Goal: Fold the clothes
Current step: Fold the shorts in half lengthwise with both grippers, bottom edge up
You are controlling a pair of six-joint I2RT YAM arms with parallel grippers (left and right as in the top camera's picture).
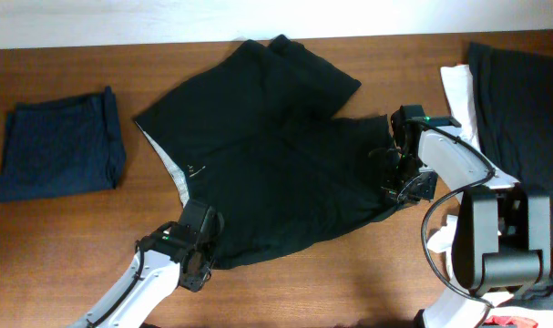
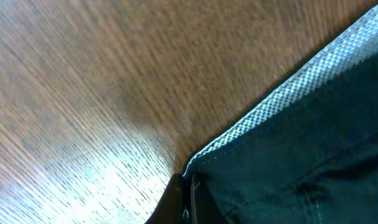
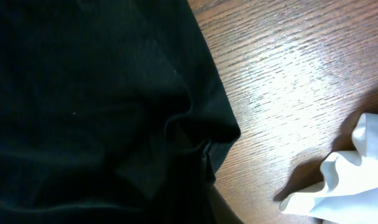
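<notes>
Shorts [image 1: 267,155], black, spread flat mid-bench [image 1: 66,264]. Left gripper [image 1: 201,235] at their lower waistband corner, jaws pinched on the edge. Right gripper [image 1: 393,175] at their right leg hem, jaws closed on puckered cloth. Folded navy garment [image 1: 59,150] well left of the shorts. Black-and-white clothes pile [image 1: 517,109] to their right, apart.

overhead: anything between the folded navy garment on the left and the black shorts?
Nothing. In the overhead view, the stretch between the navy garment and the black shorts is bare wooden table; the two do not touch.
</notes>
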